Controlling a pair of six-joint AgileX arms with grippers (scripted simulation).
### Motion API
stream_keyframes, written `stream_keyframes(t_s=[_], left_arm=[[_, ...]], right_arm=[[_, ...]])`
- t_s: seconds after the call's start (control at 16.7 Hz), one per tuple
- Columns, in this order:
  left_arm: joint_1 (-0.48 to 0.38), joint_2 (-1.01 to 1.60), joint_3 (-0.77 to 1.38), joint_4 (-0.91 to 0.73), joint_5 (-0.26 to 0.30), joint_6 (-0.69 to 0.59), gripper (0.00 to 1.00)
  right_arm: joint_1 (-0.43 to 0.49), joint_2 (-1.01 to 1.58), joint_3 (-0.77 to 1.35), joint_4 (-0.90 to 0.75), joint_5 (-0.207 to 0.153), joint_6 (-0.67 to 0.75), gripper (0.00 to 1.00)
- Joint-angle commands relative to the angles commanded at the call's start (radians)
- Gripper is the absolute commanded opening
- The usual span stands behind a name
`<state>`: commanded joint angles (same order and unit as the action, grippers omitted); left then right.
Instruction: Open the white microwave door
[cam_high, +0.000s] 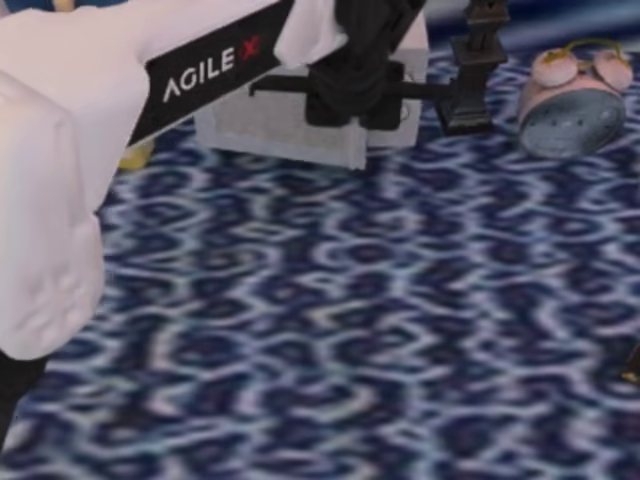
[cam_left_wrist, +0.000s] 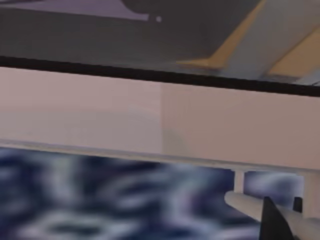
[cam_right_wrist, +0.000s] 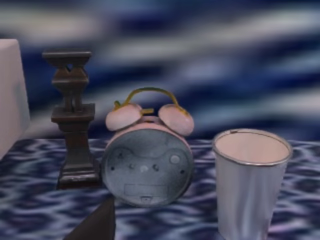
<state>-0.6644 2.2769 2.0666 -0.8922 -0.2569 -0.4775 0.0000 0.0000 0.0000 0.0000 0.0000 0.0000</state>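
While the left arm reaches across the bench (cam_high: 400, 330) to the white microwave (cam_high: 280, 125) at the far edge, its left gripper (cam_high: 350, 95) sits right at the door (cam_high: 270, 130); I cannot tell how its fingers stand. The right arm is out of the top view, close to the alarm clock and the silver cup.

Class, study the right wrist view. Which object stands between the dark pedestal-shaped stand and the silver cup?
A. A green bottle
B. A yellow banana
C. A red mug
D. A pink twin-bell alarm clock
D: the pink alarm clock, with two bells on top, sits between the dark stand and the silver cup on the blue patterned table.
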Motion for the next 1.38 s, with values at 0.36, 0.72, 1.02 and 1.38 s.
stream_keyframes(t_s=[0.36, 0.72, 1.02, 1.38], left_arm=[[0.006, -0.035, -0.058, 0.031, 0.011, 0.033, 0.00], [0.006, -0.035, -0.058, 0.031, 0.011, 0.033, 0.00], [0.006, -0.035, -0.058, 0.031, 0.011, 0.033, 0.00], [0.006, -0.035, -0.058, 0.031, 0.011, 0.033, 0.00]], right_arm=[[0.000, 0.000, 0.000, 0.000, 0.000, 0.000, 1.00], [0.000, 0.000, 0.000, 0.000, 0.000, 0.000, 1.00], [0.000, 0.000, 0.000, 0.000, 0.000, 0.000, 1.00], [0.000, 0.000, 0.000, 0.000, 0.000, 0.000, 1.00]])
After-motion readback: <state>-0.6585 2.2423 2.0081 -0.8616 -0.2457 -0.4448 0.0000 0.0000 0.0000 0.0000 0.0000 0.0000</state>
